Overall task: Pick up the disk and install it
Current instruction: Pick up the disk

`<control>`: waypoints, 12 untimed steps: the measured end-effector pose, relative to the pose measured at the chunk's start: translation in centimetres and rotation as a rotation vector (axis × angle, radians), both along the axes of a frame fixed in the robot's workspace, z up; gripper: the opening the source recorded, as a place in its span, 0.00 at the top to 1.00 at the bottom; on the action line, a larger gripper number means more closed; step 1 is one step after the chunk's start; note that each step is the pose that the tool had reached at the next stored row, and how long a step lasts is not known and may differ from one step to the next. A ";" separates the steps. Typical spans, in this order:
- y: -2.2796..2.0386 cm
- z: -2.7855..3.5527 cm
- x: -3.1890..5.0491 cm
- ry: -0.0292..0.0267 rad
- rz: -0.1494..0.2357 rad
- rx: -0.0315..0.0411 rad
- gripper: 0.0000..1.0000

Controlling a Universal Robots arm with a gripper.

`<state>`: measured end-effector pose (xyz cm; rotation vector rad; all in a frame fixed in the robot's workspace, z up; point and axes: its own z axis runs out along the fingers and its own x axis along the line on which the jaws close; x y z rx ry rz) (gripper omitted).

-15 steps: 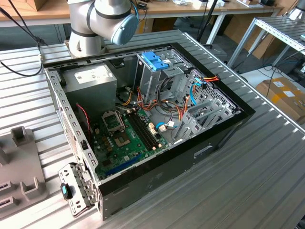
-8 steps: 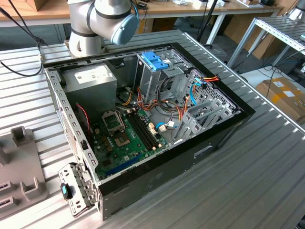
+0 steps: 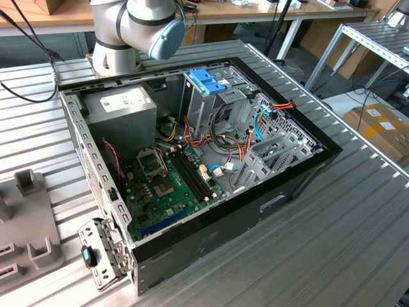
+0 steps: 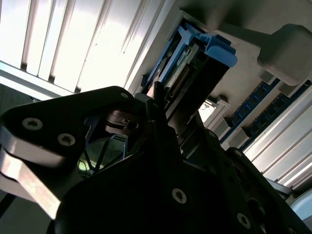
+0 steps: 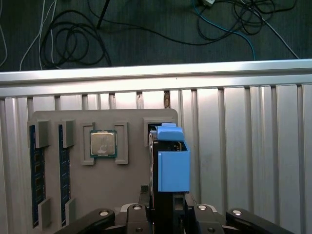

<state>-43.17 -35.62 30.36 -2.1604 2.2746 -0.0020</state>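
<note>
Disk: the disk (image 5: 173, 168) stood edge-on with its light-blue carrier rail (image 5: 174, 170) facing the first wrist view, right over the grey tray (image 5: 122, 185). Its latch end showed in the second wrist view (image 4: 195, 63).
Hand: the hand (image 5: 170, 207) looked clamped on the disk, one finger on each flat side.
Not sure: couldn't tell if the disk's far end sat in its tray slot or hung clear of it.
Tray neighbours: a chip (image 5: 103, 144) lay just beside that slot, and the memory sticks (image 5: 34, 175) were further along.
Room: there was bare ribbed bench (image 5: 243, 156) on the disk's other side. The bench edge ran near the tray, with floor and loose cables (image 5: 73, 44) beyond it.
Arm: its base (image 3: 140, 25) sat on the bench behind the open case (image 3: 243, 214).
Case: the drive cage (image 3: 204, 102) stood tall inside it, well apart from the tray (image 3: 25, 217) at the exterior view's left.
</note>
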 end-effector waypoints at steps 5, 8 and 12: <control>0.00 0.17 0.00 0.0000 0.000 0.0000 0.65; 0.00 0.74 0.00 -0.0001 0.000 0.0001 0.65; 0.00 1.87 0.00 0.0001 0.000 0.0000 0.65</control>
